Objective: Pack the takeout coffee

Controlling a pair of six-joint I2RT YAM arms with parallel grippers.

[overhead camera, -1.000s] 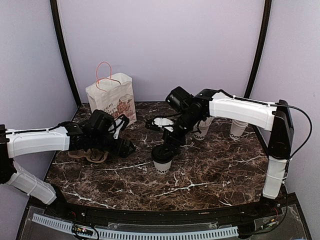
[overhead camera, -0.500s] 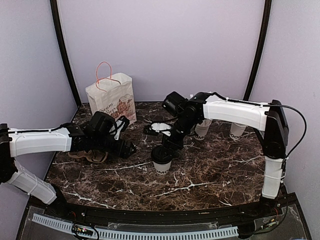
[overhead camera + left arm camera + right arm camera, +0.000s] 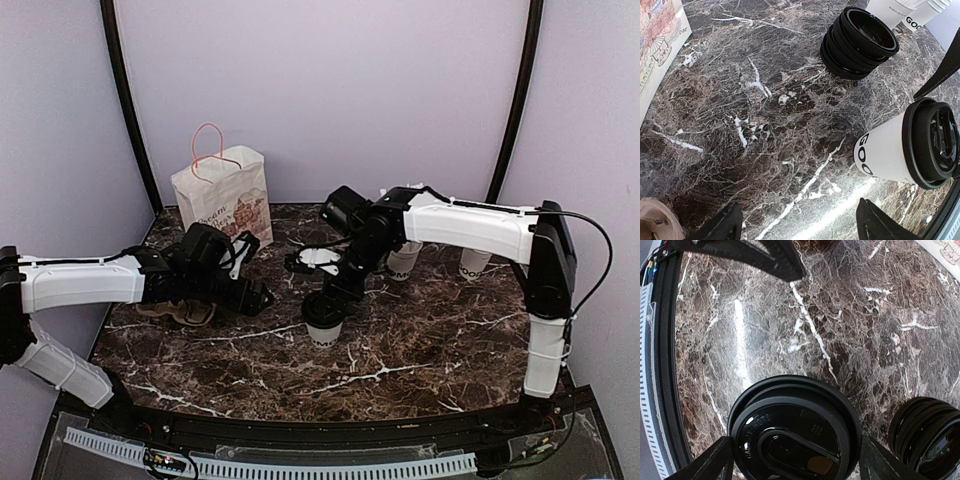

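Near the middle of the marble table [image 3: 430,345], I have the takeout coffee [image 3: 323,320] standing upright on its base, black dome lid on, dark lettering on the white wall. It sits slightly left of centre and closer to the near edge than the other cups.

My right gripper [image 3: 328,298] hangs straight over it, pointing down. From the right wrist camera, its fingers [image 3: 720,462] sit one on each side of the lid rim, just beside it. I cannot tell whether they are pressing the lid or only bracketing it; the cup's base is on the table either way.

My left gripper [image 3: 255,296] is to the left of the cup, low over the table and aimed toward it, well short of touching. Its jaws are spread wide with only bare marble between them, so that hand is released and carrying nothing.

Just beyond the coffee, on the far side, lies a stack of black lids [image 3: 859,42]. Further right, toward the far edge, two lidless white cups [image 3: 405,262] stand apart from one another. A paper bag [image 3: 222,200] with pink handles stands upright in the far left corner. Under my left arm lies a tan object [image 3: 182,312] that I cannot make out.
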